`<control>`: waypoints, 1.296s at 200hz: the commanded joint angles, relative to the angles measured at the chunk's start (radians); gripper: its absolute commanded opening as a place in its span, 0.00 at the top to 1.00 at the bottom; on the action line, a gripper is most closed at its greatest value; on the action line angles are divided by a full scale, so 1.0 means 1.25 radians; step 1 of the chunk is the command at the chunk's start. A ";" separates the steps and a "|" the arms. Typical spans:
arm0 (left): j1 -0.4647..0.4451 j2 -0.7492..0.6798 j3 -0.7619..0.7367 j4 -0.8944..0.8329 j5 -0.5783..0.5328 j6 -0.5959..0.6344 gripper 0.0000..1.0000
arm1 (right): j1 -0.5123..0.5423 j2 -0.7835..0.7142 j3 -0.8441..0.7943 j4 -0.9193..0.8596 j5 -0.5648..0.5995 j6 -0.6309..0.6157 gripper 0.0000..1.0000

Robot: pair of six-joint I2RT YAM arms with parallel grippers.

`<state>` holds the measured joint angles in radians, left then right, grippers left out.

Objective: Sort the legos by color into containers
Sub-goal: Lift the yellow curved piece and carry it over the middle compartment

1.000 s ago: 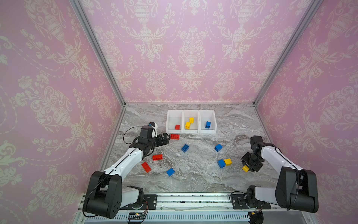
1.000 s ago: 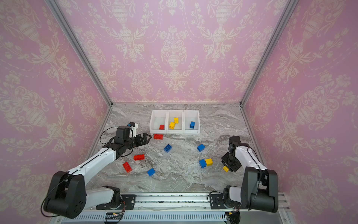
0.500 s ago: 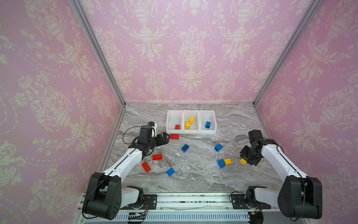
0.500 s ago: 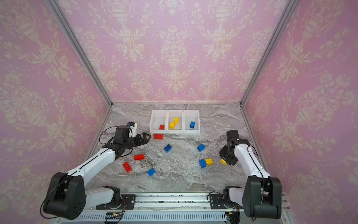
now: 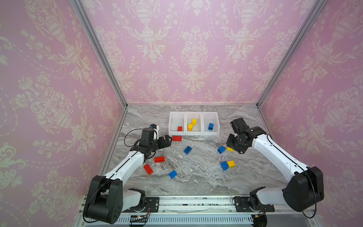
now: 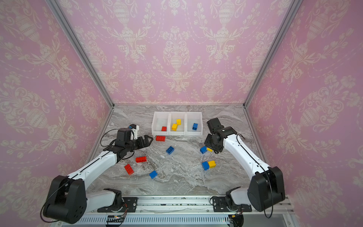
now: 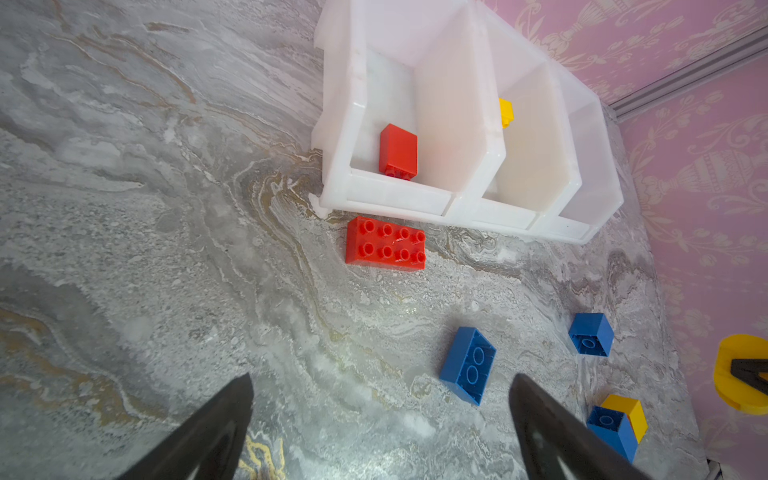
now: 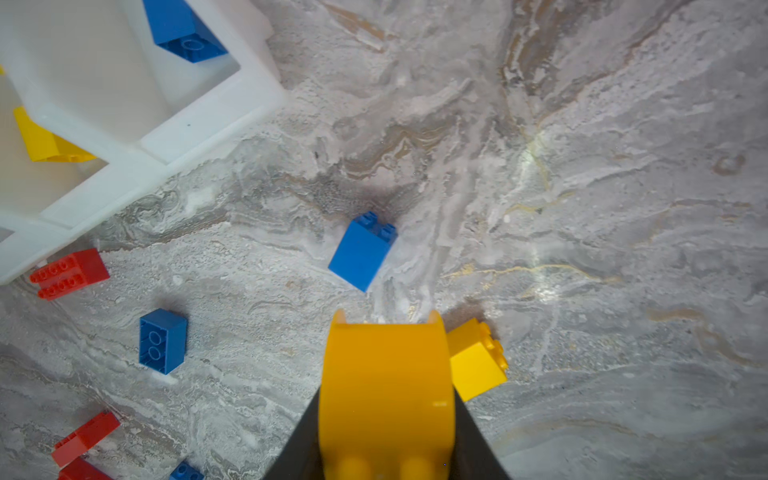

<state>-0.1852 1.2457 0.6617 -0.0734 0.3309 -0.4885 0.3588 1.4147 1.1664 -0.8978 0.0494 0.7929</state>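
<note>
Your right pincer [image 8: 386, 419] is clamped on a yellow lego [image 8: 386, 374], with a jaw pressed to each flank. In both top views it hangs above the table [image 5: 196, 182], off the blue-holding end of the containers [image 5: 193, 134] and short of their front wall. I judge you are holding the lego high so it clears that wall on the way to the middle container, where two yellow legos [image 5: 191, 124] already lie. A blue lego [image 5: 221, 149] rests just beside the pincer, roughly on the line to the containers. It should not block a lifted carry, but a low sweep could knock it.

Your left pincer [image 7: 374, 415] stands wide open and holds nothing. It is aimed at the long red lego [image 7: 385, 244] lying just before the container that holds the red one, close to its wall. Farther from the containers lie two more red legos [image 5: 159, 159], two blue ones [image 5: 187, 150] and a blue-and-yellow pair [image 5: 227, 164] that touch each other.
</note>
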 commanded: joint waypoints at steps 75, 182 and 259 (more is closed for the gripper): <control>0.005 -0.034 -0.027 -0.002 -0.020 -0.005 0.02 | 0.151 0.302 0.341 0.110 0.045 -0.060 0.66; 0.006 -0.034 -0.037 -0.004 -0.024 -0.006 0.02 | 0.166 0.623 0.714 0.085 0.072 -0.180 0.65; 0.006 -0.052 -0.040 -0.020 -0.037 -0.003 0.01 | 0.154 0.744 0.832 0.036 0.109 -0.202 0.64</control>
<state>-0.1852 1.2076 0.6247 -0.0727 0.3153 -0.4885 0.5579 2.3260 2.1799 -0.8127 0.1574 0.5640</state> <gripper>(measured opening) 0.986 0.358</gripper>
